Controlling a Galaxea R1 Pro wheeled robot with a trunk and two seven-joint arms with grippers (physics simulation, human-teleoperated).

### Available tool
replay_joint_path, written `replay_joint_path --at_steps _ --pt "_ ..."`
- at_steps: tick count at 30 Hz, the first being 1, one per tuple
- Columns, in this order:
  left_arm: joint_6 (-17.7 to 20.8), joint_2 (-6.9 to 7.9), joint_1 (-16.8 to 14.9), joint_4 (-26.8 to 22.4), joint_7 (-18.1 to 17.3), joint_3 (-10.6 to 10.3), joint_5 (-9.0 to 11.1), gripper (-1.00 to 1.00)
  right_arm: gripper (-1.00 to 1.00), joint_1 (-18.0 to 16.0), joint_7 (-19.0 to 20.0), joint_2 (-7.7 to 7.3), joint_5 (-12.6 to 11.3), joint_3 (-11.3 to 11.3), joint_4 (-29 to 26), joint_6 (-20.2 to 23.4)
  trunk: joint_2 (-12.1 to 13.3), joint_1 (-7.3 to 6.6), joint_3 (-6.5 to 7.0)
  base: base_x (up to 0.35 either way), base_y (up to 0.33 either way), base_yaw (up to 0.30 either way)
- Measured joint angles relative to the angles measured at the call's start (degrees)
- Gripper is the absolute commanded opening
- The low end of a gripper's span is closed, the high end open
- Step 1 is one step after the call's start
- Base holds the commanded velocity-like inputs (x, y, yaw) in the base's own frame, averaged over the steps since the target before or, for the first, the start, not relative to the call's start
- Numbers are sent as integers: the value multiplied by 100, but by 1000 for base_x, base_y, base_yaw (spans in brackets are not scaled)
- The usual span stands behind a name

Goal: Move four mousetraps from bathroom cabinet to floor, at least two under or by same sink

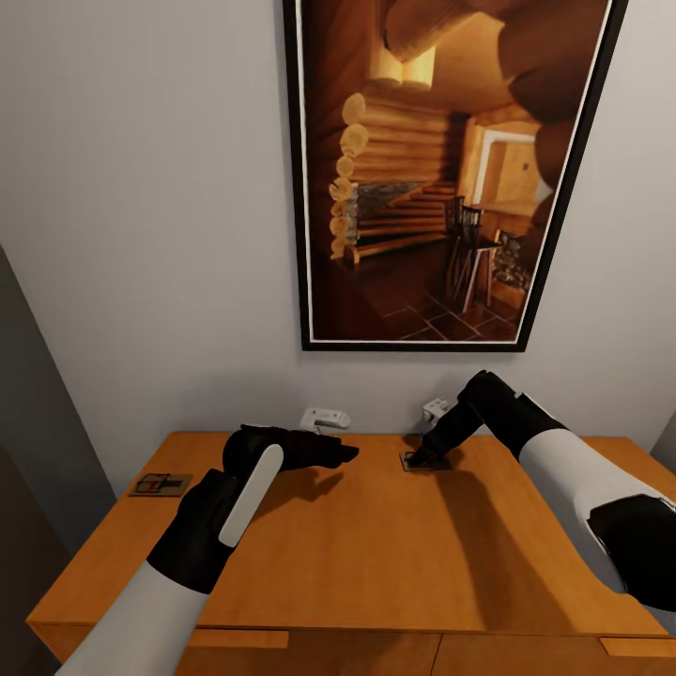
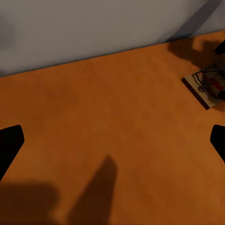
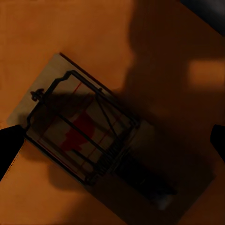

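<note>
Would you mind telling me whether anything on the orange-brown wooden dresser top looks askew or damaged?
Nothing looks damaged. Two flat tan wooden mousetraps lie flat on the orange-brown dresser top: one under the right gripper, the other near the left rear corner. Neither is tipped.

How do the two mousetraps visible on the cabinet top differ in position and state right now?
The left mousetrap sits alone near the cabinet's left edge; the back mousetrap lies near the wall. The right claw is down over the back one, open; nothing is near the left one. Both lie flat.
</note>
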Motion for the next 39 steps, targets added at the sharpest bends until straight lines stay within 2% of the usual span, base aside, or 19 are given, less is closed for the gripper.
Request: replay_joint_path --at_steps 10,11,17,39 --pt "4 0 0 -5 0 0 -2 100 100 -1 2 38 -14 4 1 9 0 0 0 0 0 0" --pt "4 0 0 -6 0 0 -2 100 -100 -2 2 39 -16 4 3 10 0 0 0 0 0 0" --pt "4 -7 -1 -7 0 -1 0 100 -100 16 2 44 -83 -13 -1 12 1 0 0 0 0 0" --pt "5 -8 0 -15 0 0 -2 100 -100 28 5 39 -91 -33 16 -109 1 0 1 0 0 0"
